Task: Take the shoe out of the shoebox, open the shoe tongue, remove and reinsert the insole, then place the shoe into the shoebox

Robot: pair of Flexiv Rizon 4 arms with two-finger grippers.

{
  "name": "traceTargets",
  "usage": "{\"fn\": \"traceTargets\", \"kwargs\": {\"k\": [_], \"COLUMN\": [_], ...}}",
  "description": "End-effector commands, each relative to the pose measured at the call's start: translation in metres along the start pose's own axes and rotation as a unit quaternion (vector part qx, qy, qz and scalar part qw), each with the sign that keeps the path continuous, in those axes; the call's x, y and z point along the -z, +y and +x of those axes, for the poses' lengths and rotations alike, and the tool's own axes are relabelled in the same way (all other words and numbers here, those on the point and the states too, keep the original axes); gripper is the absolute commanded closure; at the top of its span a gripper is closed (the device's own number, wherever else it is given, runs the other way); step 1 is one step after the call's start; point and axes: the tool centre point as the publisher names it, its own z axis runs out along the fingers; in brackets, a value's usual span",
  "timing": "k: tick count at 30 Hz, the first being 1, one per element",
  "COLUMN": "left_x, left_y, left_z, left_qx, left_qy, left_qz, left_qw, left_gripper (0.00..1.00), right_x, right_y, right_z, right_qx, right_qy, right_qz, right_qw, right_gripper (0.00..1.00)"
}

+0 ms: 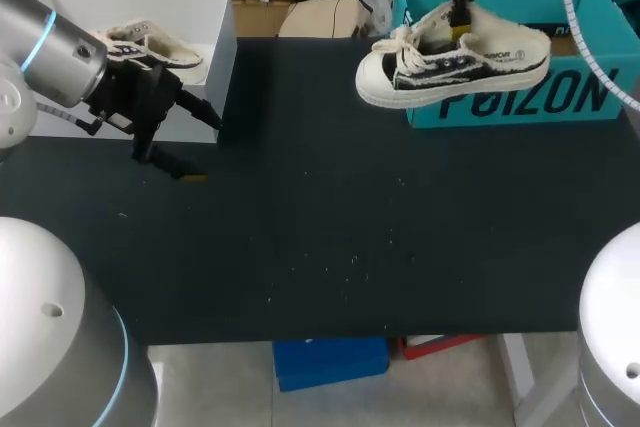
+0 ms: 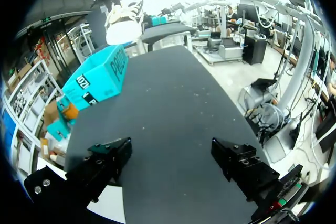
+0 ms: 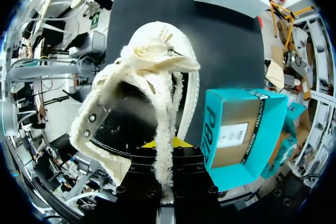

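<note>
R gripper (image 1: 460, 9) is clamping the shoe (image 1: 455, 62) by the frayed rim of its opening. In the R wrist view that rim is running down btw the two fingers, pinched from both sides. The shoe is hanging in the air, sole down & roughly level, toe pointing to the robot's L. It's sitting over the front wall of the teal shoebox (image 1: 520, 107) and the far part of the table (image 1: 320, 237). So it's off the table but not yet in the box. I'm judging this as the last step, placing the shoe into the shoebox.

L gripper (image 2: 172, 156) is hanging low over the table, fingers spread wide w/ nothing btw them. It's just beside the white box (image 1: 215, 17), which is holding a 2nd shoe (image 1: 150, 45), and it's well apart from the held shoe.

Doing this step well, imo:
- The grip is on soft fabric only, so the shoe is prob. going to swing. Carrying it slowly and w/o jerks is making sense.
- Clearing the shoebox wall fully before lowering, so the sole isn't catching it.
- Aiming for the inside of the open teal shoebox.
- Lowering till the whole sole is resting flat, opening facing up, and only then letting go, else it's likely tipping onto its side.
</note>
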Motion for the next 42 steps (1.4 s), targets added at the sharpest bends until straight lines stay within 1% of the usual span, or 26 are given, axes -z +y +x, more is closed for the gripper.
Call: {"fn": "traceTargets", "kwargs": {"k": [1,7,8,12,15,17,21,25,30,36,42], "left_x": [-0.002,-0.002,-0.002,-0.002,-0.002,-0.002,-0.002,-0.002,-0.002,-0.002,-0.002], "left_y": [0.000,0.000,0.000,0.000,0.000,0.000,0.000,0.000,0.000,0.000,0.000], "left_z": [0.001,0.001,0.001,0.001,0.001,0.001,0.001,0.001,0.001,0.001,0.001], "left_qx": [-0.001,-0.001,-0.001,-0.001,-0.001,-0.001,-0.001,-0.001,-0.001,-0.001,-0.001], "left_qy": [-0.002,-0.002,-0.002,-0.002,-0.002,-0.002,-0.002,-0.002,-0.002,-0.002,-0.002], "left_qz": [-0.001,-0.001,-0.001,-0.001,-0.001,-0.001,-0.001,-0.001,-0.001,-0.001,-0.001], "left_qw": [1.000,1.000,1.000,1.000,1.000,1.000,1.000,1.000,1.000,1.000,1.000], "left_gripper": [0.00,0.00,0.00,0.00,0.00,0.00,0.00,0.00,0.00,0.00,0.00], "right_x": [-0.004,-0.012,-0.013,-0.015,-0.014,-0.016,-0.017,-0.017,-0.022,-0.035,-0.045], "right_y": [-0.024,-0.060,-0.068,-0.098,-0.115,-0.124,-0.136,-0.139,-0.133,-0.122,-0.120], "right_z": [-0.028,-0.071,-0.081,-0.115,-0.137,-0.147,-0.163,-0.174,-0.184,-0.190,-0.196], "right_qx": [0.021,0.068,0.076,0.104,0.116,0.116,0.111,0.095,0.070,0.042,0.019], "right_qy": [0.004,0.000,0.002,0.008,0.019,0.029,0.040,0.043,0.044,0.045,0.044], "right_qz": [-0.023,-0.023,-0.025,-0.013,-0.006,-0.005,0.004,0.011,0.013,0.010,0.006], "right_qw": [1.000,0.997,0.997,0.994,0.993,0.993,0.993,0.994,0.997,0.998,0.999], "right_gripper": [1.00,1.00,1.00,1.00,1.00,1.00,1.00,1.00,1.00,1.00,1.00]}}
